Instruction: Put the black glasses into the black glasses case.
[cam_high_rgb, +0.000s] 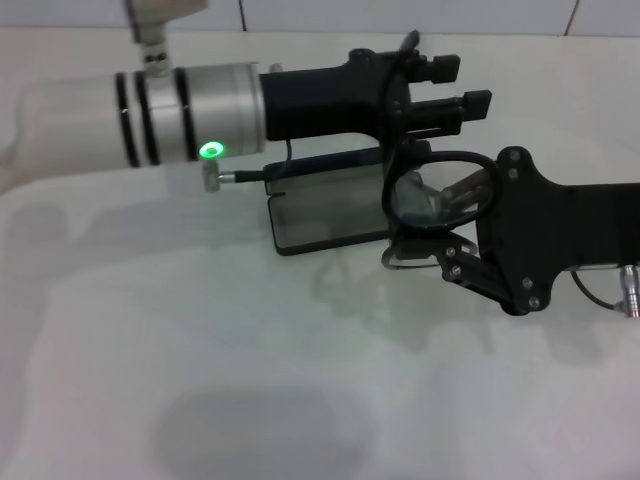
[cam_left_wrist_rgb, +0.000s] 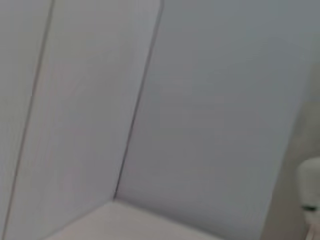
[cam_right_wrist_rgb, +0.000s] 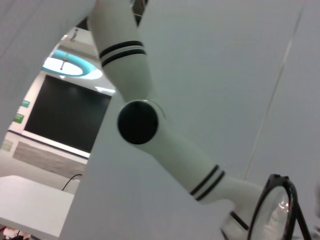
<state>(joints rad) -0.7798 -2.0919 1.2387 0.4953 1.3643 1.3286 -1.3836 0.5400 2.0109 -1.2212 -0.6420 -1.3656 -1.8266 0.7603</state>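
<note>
In the head view the black glasses case lies open on the white table, its grey lining showing, partly hidden under both arms. My right gripper reaches in from the right and is shut on the lower rim of the black glasses, holding them above the right end of the case. One lens also shows in the right wrist view. My left gripper reaches in from the left, just behind and above the glasses. Its two fingers are apart with nothing seen between them. The second lens is hidden.
The white table stretches toward me, with a tiled wall behind it. The left wrist view shows only wall panels, a table corner and part of a white arm. The right wrist view shows the white left arm and a dark screen.
</note>
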